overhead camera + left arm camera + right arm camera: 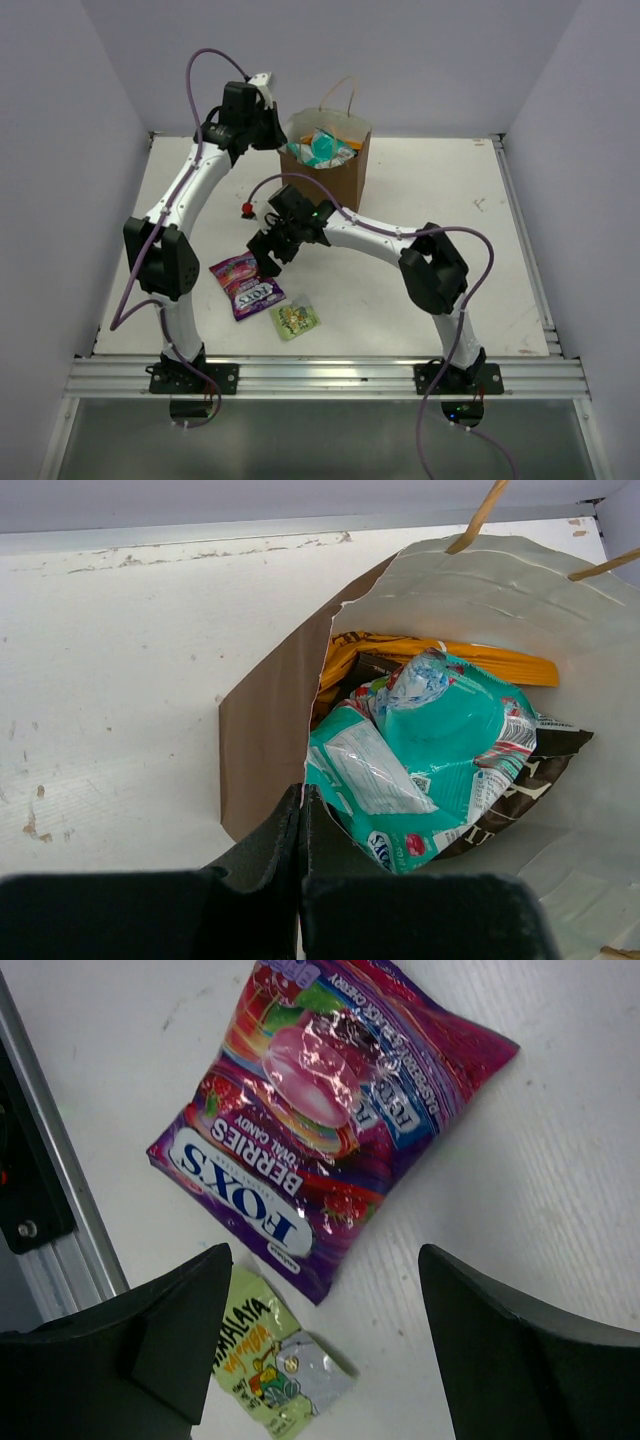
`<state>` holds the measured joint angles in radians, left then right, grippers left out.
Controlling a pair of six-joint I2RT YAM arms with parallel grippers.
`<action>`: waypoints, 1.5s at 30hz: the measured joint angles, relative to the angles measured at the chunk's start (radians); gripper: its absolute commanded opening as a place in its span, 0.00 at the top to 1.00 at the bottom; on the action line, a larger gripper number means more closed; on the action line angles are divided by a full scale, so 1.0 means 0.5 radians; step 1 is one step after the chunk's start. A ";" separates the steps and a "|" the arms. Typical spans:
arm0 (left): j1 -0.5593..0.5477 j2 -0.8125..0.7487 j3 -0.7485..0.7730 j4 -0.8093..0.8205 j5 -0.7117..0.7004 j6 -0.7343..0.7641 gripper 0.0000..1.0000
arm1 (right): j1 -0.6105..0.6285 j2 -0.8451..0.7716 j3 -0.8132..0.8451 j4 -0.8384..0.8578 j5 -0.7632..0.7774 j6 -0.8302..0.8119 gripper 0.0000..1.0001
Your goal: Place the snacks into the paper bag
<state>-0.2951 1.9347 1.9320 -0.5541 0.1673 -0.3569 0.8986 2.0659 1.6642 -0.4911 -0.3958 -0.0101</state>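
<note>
- White tabletop (420,200) between pale walls, with the paper bag (340,185) upright at the far middle, mouth open, thin handles (478,518) standing clear of the opening.
- Inside the bag: teal packet (430,750) on top, crumpled, over the orange chip bag (500,663) and the dark brown chip bag (545,765), both slumped toward the far wall. Three of five in, by the look of it.
- Outside, on the near left of the table: purple candy packet (245,285) flat and face up, small green packet (295,318) just beside its near corner.
- Left gripper (303,825) at the bag's left rim, fingers pressed tight together with the paper edge running into their seam. Seemingly pinching the wall, probably to steady the light bag and keep its mouth spread for drops.
- Right gripper (325,1260) spread wide and empty, hanging over the near end of the purple packet, green packet close by one finger. Likely lining up the next pick.
- Foil lying flush on the table, so little edge to catch; a low, square approach needed, and some risk of nudging or snagging the green packet along with it.
- Further out: aluminium rail (320,375) along the near edge, both arm bases bolted to it.
</note>
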 measured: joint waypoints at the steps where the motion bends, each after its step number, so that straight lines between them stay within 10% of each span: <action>1: 0.000 -0.002 -0.004 0.002 0.001 -0.001 1.00 | 0.004 0.028 0.018 0.027 -0.028 0.024 0.21; 17: 0.000 -0.079 -0.122 0.057 0.001 0.000 1.00 | 0.105 0.311 0.085 0.245 -0.123 0.215 0.27; 23: 0.000 -0.089 -0.134 0.059 0.001 0.000 1.00 | 0.136 0.320 0.085 0.243 -0.018 0.204 0.73; 30: 0.000 -0.106 -0.156 0.063 0.002 0.000 1.00 | 0.146 0.359 0.086 0.225 0.086 0.206 0.99; 32: 0.000 -0.111 -0.162 0.063 0.002 0.000 1.00 | 0.146 0.359 0.086 0.219 0.100 0.210 0.86; 34: 0.000 -0.115 -0.164 0.062 0.003 0.000 1.00 | 0.146 0.359 0.089 0.204 0.133 0.224 0.24; 37: 0.000 -0.121 -0.174 0.063 0.002 0.000 1.00 | 0.150 0.342 0.108 0.191 0.185 0.198 0.01; 45: 0.000 -0.130 -0.187 0.069 0.003 0.000 1.00 | 0.156 0.288 0.182 0.126 0.301 0.162 0.01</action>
<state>-0.2951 1.8698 1.8385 -0.5194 0.1688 -0.3569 0.9764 2.2101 1.7550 -0.4282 -0.2455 0.0708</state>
